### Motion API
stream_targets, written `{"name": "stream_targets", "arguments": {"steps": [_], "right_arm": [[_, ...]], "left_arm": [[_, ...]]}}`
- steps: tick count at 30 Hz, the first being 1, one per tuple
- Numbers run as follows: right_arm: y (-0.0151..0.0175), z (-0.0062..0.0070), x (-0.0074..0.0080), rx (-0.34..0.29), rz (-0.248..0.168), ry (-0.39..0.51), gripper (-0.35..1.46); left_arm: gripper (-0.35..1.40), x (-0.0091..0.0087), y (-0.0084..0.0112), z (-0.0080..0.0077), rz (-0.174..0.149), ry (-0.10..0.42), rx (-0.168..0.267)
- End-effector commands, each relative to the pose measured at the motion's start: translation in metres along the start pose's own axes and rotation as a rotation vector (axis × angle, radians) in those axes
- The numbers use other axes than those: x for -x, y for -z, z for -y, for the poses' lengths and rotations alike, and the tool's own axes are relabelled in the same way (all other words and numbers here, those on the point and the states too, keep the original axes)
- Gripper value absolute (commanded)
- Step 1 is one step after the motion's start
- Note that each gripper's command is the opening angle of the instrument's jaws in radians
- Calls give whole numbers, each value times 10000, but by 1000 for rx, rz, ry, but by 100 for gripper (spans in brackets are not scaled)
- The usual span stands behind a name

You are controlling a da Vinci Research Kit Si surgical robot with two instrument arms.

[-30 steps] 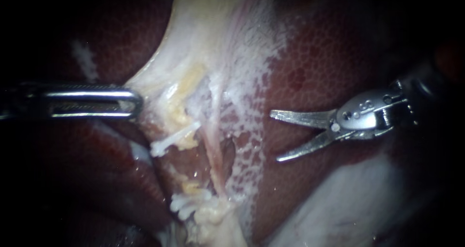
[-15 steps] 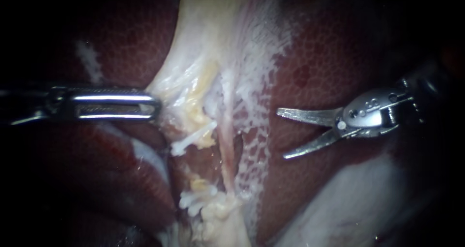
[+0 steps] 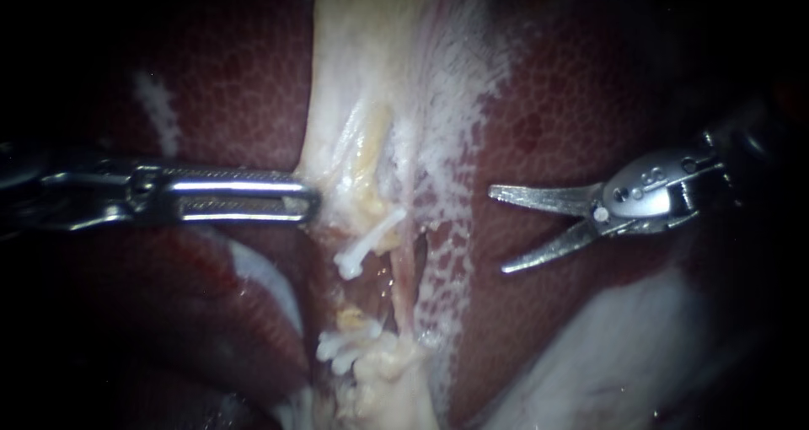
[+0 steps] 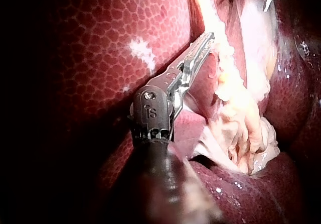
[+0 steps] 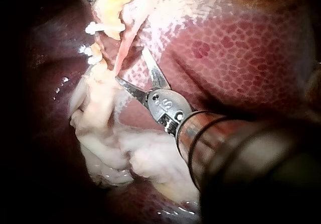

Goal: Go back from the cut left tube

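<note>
The cut left tube shows as two stumps: an upper one with a white clip (image 3: 362, 249) and a lower one with white clips (image 3: 345, 350). A gap lies between them. Beside them runs a thin pink uncut tube (image 3: 406, 278). My left instrument (image 3: 310, 202) has its jaws shut on the pale tissue (image 3: 345, 156) just above the upper stump, also seen in the left wrist view (image 4: 209, 37). My right instrument (image 3: 497, 231), with two blades, stands open over the liver (image 3: 548, 101), well right of the tubes and holding nothing (image 5: 130, 63).
Dark red liver (image 3: 227, 76) lies on both sides of the pale band of tissue. A whitish fold of tissue (image 3: 607, 346) lies below the right instrument. In the right wrist view pale bulky tissue (image 5: 135, 158) sits beside the right shaft.
My left instrument has moved right with the pale tissue in its jaws, so the tissue is less stretched to the left. My right instrument has drawn back slightly to the right, blades still open.
</note>
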Motion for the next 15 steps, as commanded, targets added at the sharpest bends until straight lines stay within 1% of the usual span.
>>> {"name": "stream_targets", "arguments": {"steps": [1, 15], "right_arm": [[0, 0, 0, 1, -1, -1, 138], [0, 0, 1, 2, 0, -2, 140]], "left_arm": [[-35, 0, 0, 0, -1, 0, -3], [-35, -1, -1, 1, -3, 5, -3]]}}
